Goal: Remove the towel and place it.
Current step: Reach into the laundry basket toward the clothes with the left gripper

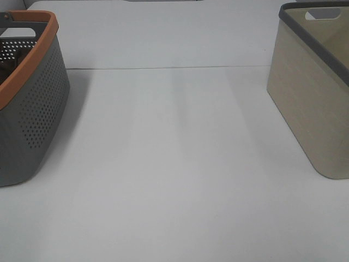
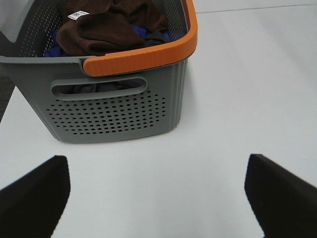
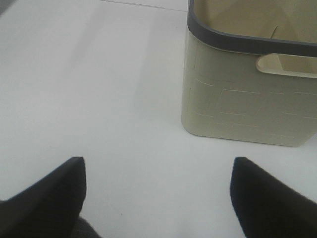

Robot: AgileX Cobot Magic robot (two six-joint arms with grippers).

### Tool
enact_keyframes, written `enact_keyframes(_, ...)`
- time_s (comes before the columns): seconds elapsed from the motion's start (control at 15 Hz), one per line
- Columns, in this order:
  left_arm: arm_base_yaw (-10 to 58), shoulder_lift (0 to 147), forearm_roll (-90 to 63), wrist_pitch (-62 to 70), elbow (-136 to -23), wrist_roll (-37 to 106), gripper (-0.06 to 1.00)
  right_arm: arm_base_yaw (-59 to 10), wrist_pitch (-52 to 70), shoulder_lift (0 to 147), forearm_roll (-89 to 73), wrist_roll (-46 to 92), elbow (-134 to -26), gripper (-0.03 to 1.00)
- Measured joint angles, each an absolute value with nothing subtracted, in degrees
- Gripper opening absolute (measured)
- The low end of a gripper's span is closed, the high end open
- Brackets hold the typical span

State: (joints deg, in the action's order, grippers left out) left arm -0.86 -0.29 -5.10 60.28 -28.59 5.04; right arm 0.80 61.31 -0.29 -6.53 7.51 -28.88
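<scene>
L gripper (image 2: pixel 157 168) was wide open, empty, over bare table (image 2: pixel 223 99), near the grey basket (image 1: pixel 41 114) (left edge of high cam). R gripper (image 3: pixel 157 166) same: open, nothing in it, facing beige basket (image 1: pixel 311 103), upper right of high cam. Towel (image 2: pixel 106 29) sat bunched on top of the pile in grey basket, white tag (image 2: pixel 78 15) up, blue cloth (image 2: pixel 52 47) under it. My call: L goes in over orange rim (image 2: pixel 148 57), drops vertical, pinches top fold only, lifts clear before traversing.
</scene>
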Motion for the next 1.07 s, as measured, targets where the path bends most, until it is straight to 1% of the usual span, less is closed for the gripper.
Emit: enact_keyframes(1.07,-0.86,-0.29,-5.10,60.28,-28.59,5.04,0.91,0.80,61.31,-0.29,-6.53,7.51,-28.88,0.77)
